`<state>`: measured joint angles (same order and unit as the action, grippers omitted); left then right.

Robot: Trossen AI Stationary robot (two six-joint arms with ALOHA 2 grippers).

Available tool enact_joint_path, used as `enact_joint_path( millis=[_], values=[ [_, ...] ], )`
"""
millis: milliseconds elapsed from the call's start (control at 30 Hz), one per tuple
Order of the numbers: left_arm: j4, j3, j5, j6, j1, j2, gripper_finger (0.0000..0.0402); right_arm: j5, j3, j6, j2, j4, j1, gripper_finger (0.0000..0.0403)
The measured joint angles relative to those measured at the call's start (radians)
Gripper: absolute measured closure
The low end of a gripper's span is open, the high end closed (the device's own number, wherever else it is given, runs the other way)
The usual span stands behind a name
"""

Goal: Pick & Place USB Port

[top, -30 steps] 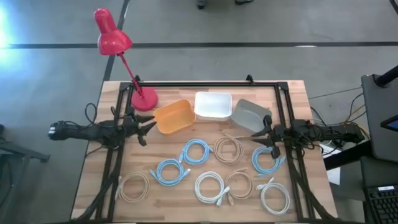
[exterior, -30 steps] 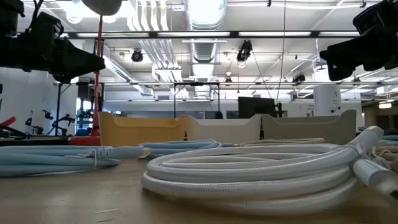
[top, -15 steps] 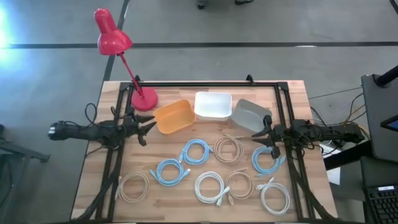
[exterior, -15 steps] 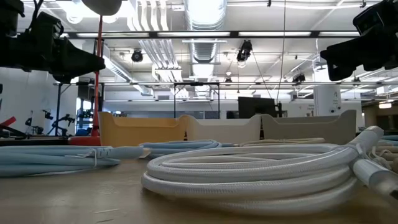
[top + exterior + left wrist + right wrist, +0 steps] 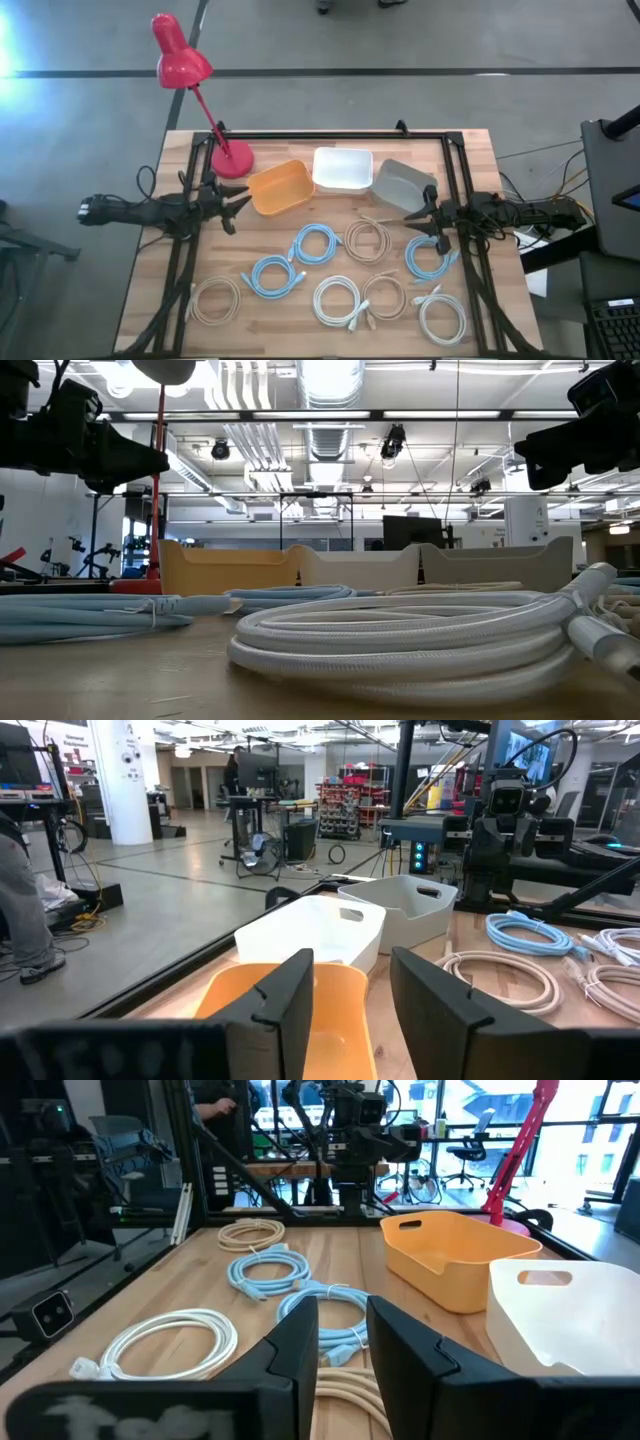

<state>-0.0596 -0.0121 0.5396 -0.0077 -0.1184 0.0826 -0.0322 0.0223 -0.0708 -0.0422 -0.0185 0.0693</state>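
Several coiled USB cables lie flat on the wooden table: blue ones [image 5: 315, 243] [image 5: 273, 276] [image 5: 430, 258], white ones [image 5: 338, 300] [image 5: 441, 318] and beige ones [image 5: 367, 238] [image 5: 215, 298] [image 5: 383, 295]. My left gripper [image 5: 238, 207] [image 5: 350, 990] hovers open at the table's left side, beside the orange bin [image 5: 279, 187]. My right gripper [image 5: 413, 222] [image 5: 343, 1340] hovers open at the right side, between the grey bin [image 5: 401, 183] and a blue coil. In the low view both grippers [image 5: 140, 460] [image 5: 530, 460] hang well above the cables.
Orange, white [image 5: 342, 168] and grey bins stand in a row toward the far edge. A red desk lamp's base [image 5: 232, 159] sits at the far left corner. A black frame [image 5: 330, 134] runs along the far edge and both sides. Bare wood lies between bins and cables.
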Motion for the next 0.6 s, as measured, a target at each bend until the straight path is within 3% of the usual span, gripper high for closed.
enact_joint_path(
  millis=[333,600],
  values=[
    [0.000,0.000,0.000,0.000,0.000,0.000,0.0261,0.000,0.000,0.000,0.000,0.000,0.000,0.0335],
    [0.000,0.000,0.000,0.000,0.000,0.000,0.0261,0.000,0.000,0.000,0.000,0.000,0.000,0.0325]
  ],
)
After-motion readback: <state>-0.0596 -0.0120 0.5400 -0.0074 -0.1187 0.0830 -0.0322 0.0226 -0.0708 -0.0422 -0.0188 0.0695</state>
